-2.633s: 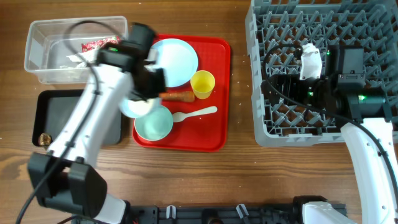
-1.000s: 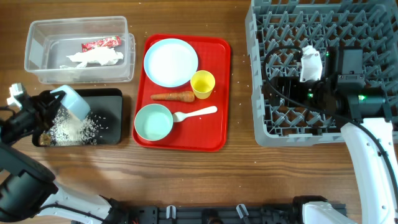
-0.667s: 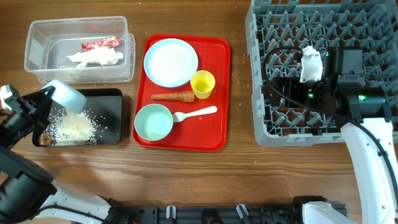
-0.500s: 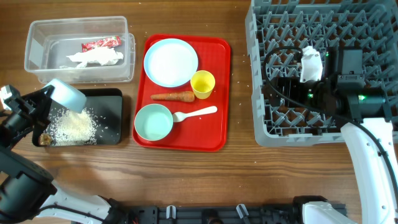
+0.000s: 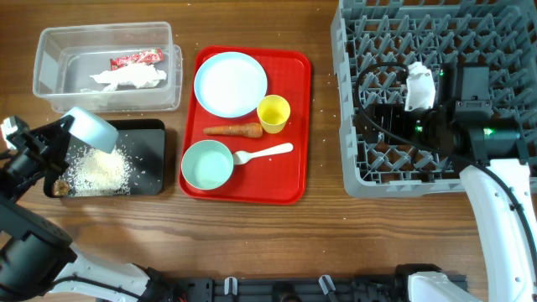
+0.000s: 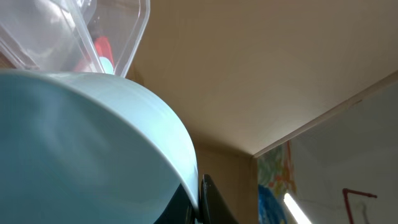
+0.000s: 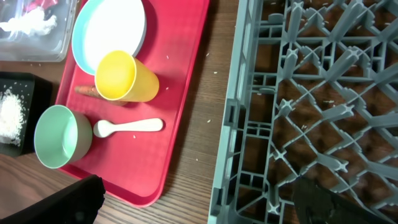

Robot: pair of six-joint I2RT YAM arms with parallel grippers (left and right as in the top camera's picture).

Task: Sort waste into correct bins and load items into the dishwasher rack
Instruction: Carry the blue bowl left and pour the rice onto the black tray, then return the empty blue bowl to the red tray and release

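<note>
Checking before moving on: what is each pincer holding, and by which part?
Left pincer holds the tipped blue bowl by its rim; right pincer, open, holds nothing.

Brown wood-grain table (image 5: 252, 243), plain tan wall (image 6: 261, 62), bright strip light (image 6: 293, 206), colourful picture (image 6: 269, 183)

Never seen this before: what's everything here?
Pegged plastic rack: 1, grey, right.
Flat tray: 1, red, centre.
Round plate: 1, pale blue, tray.
Cup: 1, yellow, tray.
Carrot: 1, orange, tray.
Bowl: 1, pale green, tray.
Spoon: 1, white, tray.
Plastic tub: 1, clear, upper left.
Snack wrapper: 1, red, tub.
Crumpled tissue: 1, white, tub.
Shallow bin: 1, black, left.
Rice: pile, white, bin.
Tipped bowl: 1, pale blue, over bin.
Left pincer: 1, black, gripping tipped bowl.
Right pincer: 1, black, open over rack.
</note>
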